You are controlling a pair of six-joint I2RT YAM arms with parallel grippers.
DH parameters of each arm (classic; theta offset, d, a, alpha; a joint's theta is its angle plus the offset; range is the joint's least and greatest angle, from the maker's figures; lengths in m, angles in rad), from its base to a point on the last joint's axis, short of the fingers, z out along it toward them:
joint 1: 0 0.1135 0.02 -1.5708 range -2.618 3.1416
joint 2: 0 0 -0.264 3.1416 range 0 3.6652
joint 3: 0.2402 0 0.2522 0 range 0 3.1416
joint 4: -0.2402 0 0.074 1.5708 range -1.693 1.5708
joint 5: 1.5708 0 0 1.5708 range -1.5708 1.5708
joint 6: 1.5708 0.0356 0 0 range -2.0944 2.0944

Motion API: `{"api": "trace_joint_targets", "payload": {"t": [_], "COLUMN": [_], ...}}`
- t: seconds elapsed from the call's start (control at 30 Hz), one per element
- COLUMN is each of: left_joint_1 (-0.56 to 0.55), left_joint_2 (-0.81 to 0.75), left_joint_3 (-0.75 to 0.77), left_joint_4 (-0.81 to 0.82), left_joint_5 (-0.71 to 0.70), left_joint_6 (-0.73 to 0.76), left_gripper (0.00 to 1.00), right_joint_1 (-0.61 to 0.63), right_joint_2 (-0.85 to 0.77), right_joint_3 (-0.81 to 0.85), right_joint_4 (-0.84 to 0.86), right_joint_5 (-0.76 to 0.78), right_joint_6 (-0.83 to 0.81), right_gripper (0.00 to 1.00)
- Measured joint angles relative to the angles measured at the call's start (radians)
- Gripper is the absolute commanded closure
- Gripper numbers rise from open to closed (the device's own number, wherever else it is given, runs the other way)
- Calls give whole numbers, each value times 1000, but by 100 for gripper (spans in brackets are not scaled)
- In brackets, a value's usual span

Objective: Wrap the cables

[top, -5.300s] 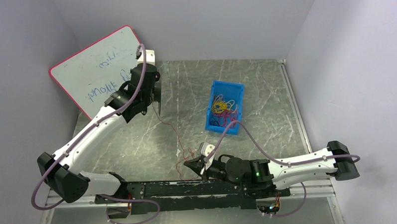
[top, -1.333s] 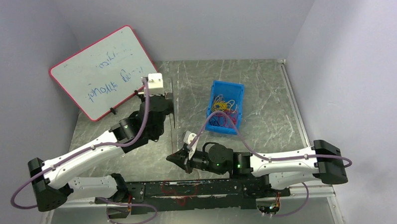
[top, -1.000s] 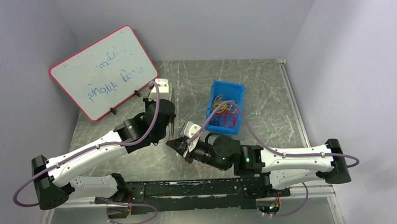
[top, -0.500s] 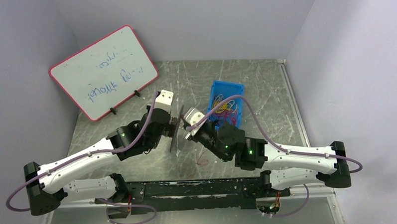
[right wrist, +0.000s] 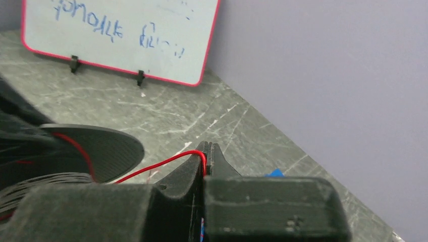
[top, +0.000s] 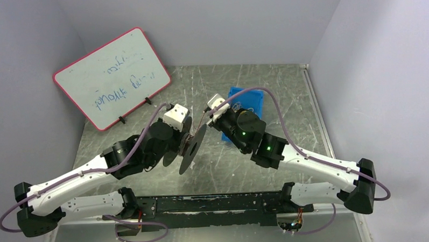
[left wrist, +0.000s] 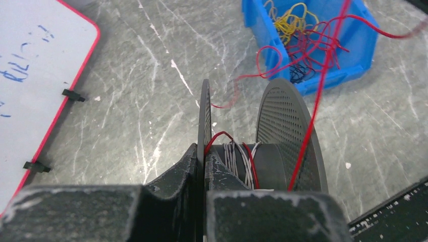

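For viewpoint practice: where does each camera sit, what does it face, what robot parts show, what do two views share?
Top external: overhead behind the bases, looking down; both arms show.
Left wrist: faces spool and blue bin; left gripper clamps the flange.
Right wrist: faces whiteboard; right gripper pinches red wire.
Shared: both wrist views show spool and red wire.
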Motion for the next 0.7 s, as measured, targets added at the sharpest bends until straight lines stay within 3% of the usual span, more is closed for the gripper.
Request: {"api": "trace_joint_targets", "payload": {"t": [0.43,0.7], "left_joint_1": [-3,-4], "left_joint_2": [-107,-227], "left_joint_3": [64,81], "left_joint_4": [-28,-25], "left_joint_5": [232,323], "left_joint_6": [36,24], "left_gripper": [93,93], "right_joint_1": [-250,-297], "right_joint_2": [84,64], "right_joint_3": [-70,-241], "right_joint_4": [39,102], "right_joint_5": [-194,-239], "right_joint_6": [133,303], "right_gripper": [100,100]}}
